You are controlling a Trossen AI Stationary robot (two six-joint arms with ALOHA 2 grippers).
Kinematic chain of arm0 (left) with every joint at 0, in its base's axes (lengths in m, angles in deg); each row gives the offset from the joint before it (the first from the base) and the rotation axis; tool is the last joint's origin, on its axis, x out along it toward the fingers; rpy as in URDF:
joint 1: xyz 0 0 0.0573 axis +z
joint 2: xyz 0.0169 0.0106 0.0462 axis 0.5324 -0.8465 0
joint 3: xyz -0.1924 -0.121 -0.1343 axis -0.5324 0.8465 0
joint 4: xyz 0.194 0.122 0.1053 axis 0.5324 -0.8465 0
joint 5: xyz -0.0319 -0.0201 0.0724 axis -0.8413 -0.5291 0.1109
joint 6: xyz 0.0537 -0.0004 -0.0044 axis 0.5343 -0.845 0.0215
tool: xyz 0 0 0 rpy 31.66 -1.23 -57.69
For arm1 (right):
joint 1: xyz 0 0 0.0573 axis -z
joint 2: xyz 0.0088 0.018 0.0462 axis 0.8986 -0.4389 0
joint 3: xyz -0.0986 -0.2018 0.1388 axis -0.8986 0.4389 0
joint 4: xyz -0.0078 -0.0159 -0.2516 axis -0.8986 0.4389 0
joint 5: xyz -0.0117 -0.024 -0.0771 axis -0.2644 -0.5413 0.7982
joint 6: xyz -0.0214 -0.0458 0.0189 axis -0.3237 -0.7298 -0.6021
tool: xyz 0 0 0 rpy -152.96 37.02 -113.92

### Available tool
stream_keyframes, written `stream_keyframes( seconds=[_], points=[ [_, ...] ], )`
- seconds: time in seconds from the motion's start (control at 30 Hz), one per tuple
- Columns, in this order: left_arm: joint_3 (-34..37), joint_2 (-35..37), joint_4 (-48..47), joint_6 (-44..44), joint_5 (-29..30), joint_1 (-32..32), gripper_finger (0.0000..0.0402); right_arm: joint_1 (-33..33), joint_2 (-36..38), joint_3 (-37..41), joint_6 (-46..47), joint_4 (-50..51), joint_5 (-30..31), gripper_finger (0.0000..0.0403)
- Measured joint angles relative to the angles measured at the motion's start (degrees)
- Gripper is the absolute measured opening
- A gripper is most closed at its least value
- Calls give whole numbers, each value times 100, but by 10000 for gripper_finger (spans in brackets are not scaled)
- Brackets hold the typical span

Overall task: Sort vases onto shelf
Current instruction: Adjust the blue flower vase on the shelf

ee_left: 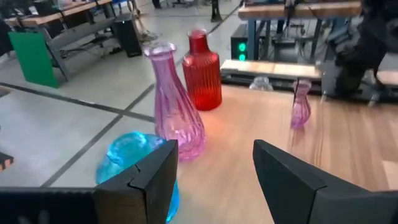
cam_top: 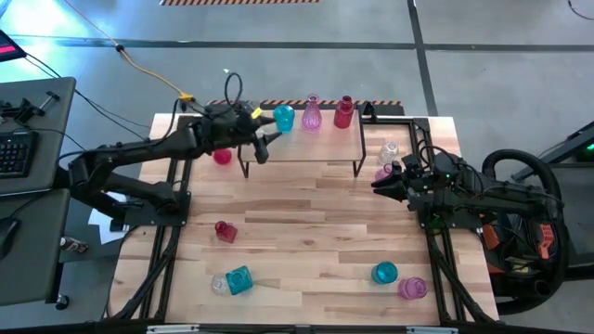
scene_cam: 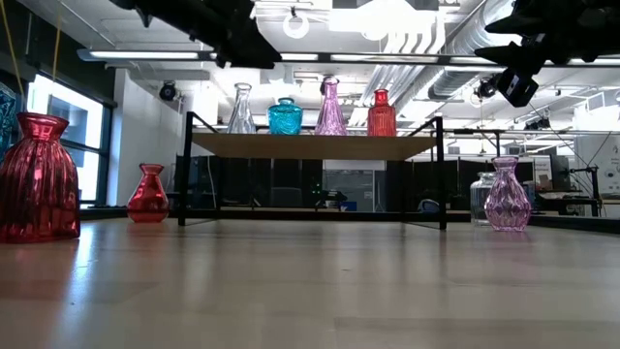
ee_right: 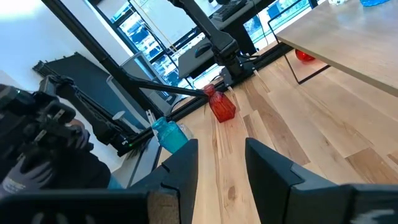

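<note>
Shelf (cam_top: 302,148) now carries four vases in a row along its top: a clear bottle (scene_cam: 241,109), a squat teal one (cam_top: 283,117), a tall pink one (cam_top: 312,113) and a red bottle (cam_top: 344,112). Seven or so appear left on the table (cam_top: 306,241), including a red one (cam_top: 225,231) standing at mid-left and a pink vase (cam_top: 384,172) near the shelf's right leg. Left gripper (cam_top: 263,144) hangs released and empty over the shelf's left end; right gripper (cam_top: 382,186), parted and empty, waits by the pink vase.
</note>
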State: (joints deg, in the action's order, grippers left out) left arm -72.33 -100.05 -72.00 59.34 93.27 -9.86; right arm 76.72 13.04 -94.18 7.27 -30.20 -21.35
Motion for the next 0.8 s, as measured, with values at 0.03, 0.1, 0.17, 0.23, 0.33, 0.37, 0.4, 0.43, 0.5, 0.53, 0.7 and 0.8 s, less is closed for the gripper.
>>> stream_keyframes(
  seconds=[0.03, 0.1, 0.17, 0.23, 0.33, 0.37, 0.4, 0.43, 0.5, 0.53, 0.7, 0.8],
  points=[
    [0, -59, -16, 29, 71, -48, 200, 0, -1, 0, 0, 0, -2, 114],
    [0, -208, -24, 30, 214, -127, 200, 0, -1, 0, 0, 1, -1, 114],
    [0, -356, -3, -15, 349, -175, 200, 0, -1, 0, 0, 0, -2, 114],
    [0, -530, 52, -115, 471, -191, 200, 0, 0, 0, 0, 1, -2, 114],
    [0, -784, 172, -239, 554, -185, 200, 0, 1, 0, 0, 0, 0, 114],
    [0, -866, 269, -257, 614, -171, 200, 0, -1, 0, 0, 0, -2, 114],
    [0, -939, 360, -261, 664, -171, 200, 0, -1, 0, 0, 2, -2, 114],
    [0, -1008, 405, -264, 690, -165, 200, 0, 1, 0, 0, 1, -1, 114],
    [0, -1126, 484, -264, 709, -135, 200, 0, -1, 0, 0, 2, -1, 114],
    [0, -1162, 530, -268, 713, -132, 200, 0, -1, 0, 0, 2, -1, 114],
    [-2, -1273, 679, -284, 831, -118, 200, 0, -1, 0, 0, 2, -2, 114],
    [-2, -1357, 779, -315, 850, -83, 200, 0, 2, 0, 0, 2, 0, 114]
  ],
)
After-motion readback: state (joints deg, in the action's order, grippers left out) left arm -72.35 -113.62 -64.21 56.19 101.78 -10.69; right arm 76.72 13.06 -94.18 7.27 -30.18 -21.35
